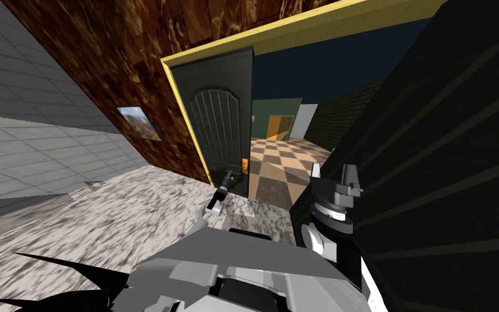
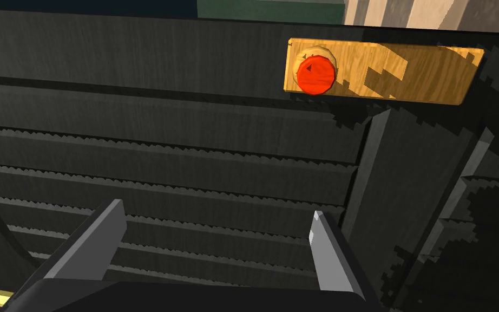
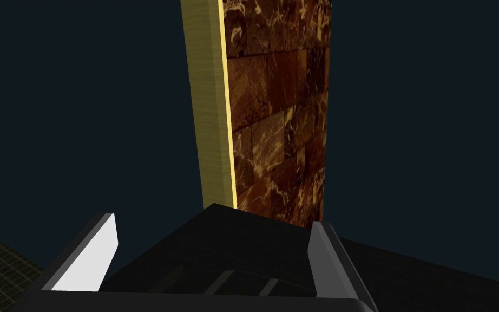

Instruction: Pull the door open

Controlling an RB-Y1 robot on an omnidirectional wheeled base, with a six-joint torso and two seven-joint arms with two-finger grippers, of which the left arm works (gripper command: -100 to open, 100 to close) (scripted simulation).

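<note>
While holding the left end effector (image 2: 216, 238) released before the dark ribbed door (image 2: 162, 179), find the round red knob (image 2: 315, 76) on its orange wooden plate (image 2: 405, 73) ahead, past the finger (image 2: 327, 254) nearer the door's free edge.

My head camera looks ahead and down, upright, at the dark door (image 1: 221, 124); my left wrist camera sits close against it; the right wrist's faces the yellow frame (image 3: 208, 103)
</note>
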